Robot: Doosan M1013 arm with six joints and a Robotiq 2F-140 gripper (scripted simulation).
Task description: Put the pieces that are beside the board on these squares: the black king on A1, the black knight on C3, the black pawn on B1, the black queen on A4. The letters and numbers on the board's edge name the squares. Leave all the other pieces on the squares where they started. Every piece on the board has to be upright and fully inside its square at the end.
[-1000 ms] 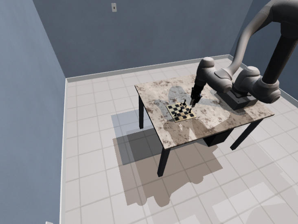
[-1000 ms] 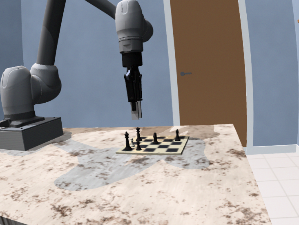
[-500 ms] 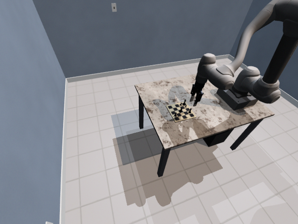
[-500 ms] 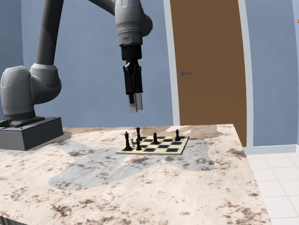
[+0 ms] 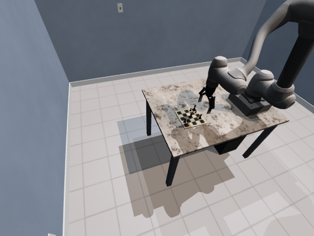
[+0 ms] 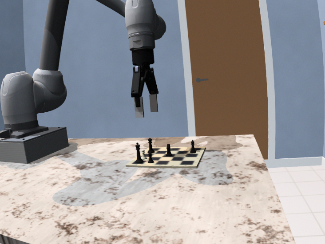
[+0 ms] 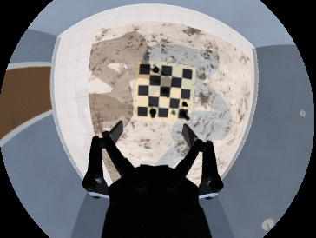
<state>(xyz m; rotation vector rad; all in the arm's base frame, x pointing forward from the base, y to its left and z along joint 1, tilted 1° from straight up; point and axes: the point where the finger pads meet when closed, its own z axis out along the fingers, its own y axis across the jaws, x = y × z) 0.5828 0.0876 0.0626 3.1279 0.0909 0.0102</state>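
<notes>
Top: gripper (image 5: 206,104) hangs above table (image 5: 253,121) at board's (image 5: 190,118) far edge, fingers spread wide, nothing held. Black pieces all on board, none seen beside it; squares too small to read. Judgement: placing likely done, next call is check of squares, uprightness

Exterior: gripper (image 6: 146,108) high over board (image 6: 168,159); tall dark pieces (image 6: 138,153) upright, small pale piece (image 6: 143,154) among them. Door (image 6: 225,65) behind, nothing in way

Wrist: fingertips flank view, board (image 7: 165,93) below, labels unreadable
</notes>
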